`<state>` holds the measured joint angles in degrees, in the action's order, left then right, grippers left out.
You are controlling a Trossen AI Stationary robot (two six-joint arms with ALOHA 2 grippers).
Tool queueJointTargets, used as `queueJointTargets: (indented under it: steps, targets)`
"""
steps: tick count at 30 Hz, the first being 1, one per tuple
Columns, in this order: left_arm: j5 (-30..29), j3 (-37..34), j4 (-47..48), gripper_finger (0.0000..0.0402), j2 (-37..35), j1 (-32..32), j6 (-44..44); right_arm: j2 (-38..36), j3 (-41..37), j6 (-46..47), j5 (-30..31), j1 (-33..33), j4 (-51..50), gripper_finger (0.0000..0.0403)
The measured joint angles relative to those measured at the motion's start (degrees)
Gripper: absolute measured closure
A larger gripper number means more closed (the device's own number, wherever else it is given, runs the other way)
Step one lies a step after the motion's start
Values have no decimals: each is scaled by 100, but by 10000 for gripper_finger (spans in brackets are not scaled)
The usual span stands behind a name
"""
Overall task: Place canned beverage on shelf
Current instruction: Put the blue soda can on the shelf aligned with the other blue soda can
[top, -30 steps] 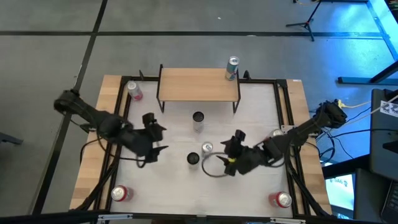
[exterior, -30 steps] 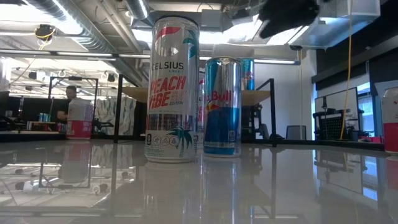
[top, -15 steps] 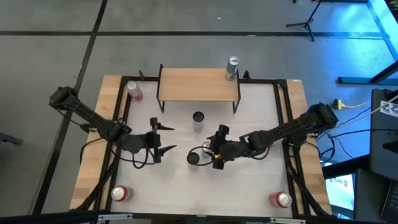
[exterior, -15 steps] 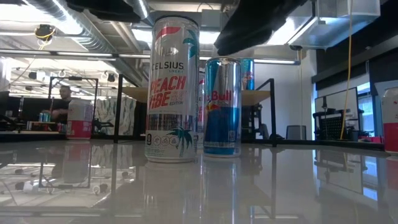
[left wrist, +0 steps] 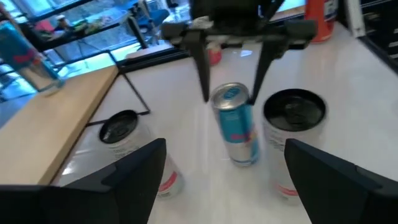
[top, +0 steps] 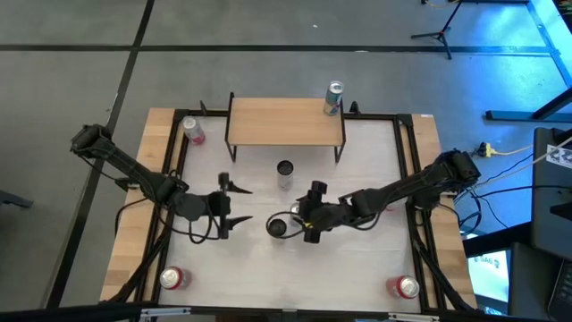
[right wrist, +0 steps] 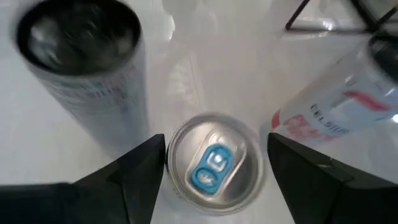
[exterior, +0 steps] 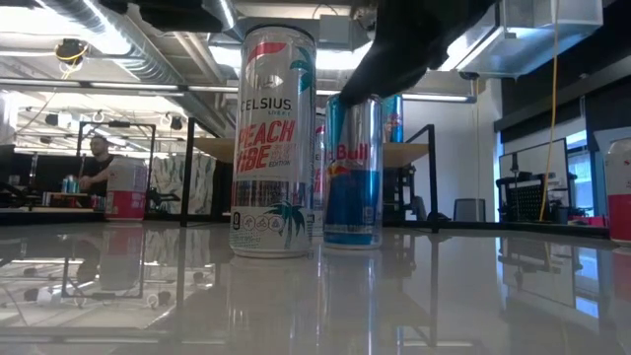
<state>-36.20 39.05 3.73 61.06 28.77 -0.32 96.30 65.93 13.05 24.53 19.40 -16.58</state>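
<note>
A blue-and-silver Red Bull can (right wrist: 214, 163) stands upright on the white table, also in the low view (exterior: 353, 168) and the left wrist view (left wrist: 236, 124). My right gripper (top: 298, 217) is open over it, one finger on each side of the can's top, and I see no touch. A tall Celsius can (exterior: 279, 143) stands just beside it. The light-wood shelf (top: 286, 121) stands at the far edge on black legs, with one can (top: 333, 98) on its right end. My left gripper (top: 235, 204) is open and empty, left of the cans.
A second dark-topped can (top: 284, 173) stands in front of the shelf. A pink can (top: 193, 131) stands far left. Red cans stand at the near left (top: 172, 278) and near right (top: 404, 286) corners. A black frame borders the table. A person (exterior: 97, 163) is in the room behind.
My right gripper has gone toward the table's left edge and come down over the Red Bull can, its open fingers now on either side of the can's top. My left gripper has shifted a little toward the right. The cans have stayed in place.
</note>
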Motion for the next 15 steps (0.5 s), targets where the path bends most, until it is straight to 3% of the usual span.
queueJointTargets:
  steps: [10,15]
  targets:
    - [86,4,-91,83,2,-7,243,276,17,6,-55,-154,118,129]
    - [98,4,-90,83,2,-166,245,275,17,-133,-81,-153,111,180]
